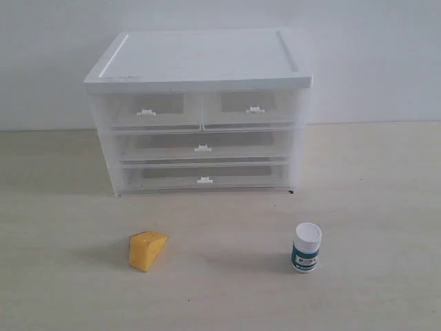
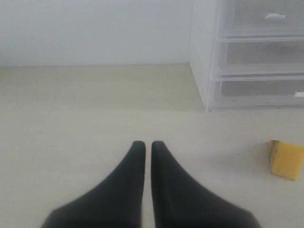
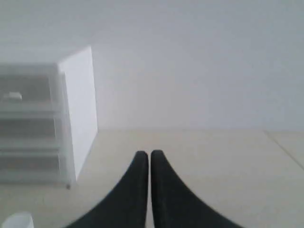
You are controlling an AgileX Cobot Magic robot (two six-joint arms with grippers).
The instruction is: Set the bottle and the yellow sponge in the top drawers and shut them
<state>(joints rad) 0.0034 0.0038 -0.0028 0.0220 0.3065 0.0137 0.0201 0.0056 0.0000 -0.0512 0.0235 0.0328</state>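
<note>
While both top drawers sat shut, I logged the yellow sponge lower left of the exterior frame, the bottle upright lower right. Both the left gripper and the right gripper were pressed closed, empty. I judged the left one nearer the sponge, the right nearer the bottle.

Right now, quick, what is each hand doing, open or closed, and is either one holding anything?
Left hand: closed, holding nothing.
Right hand: closed, holding nothing.
</note>
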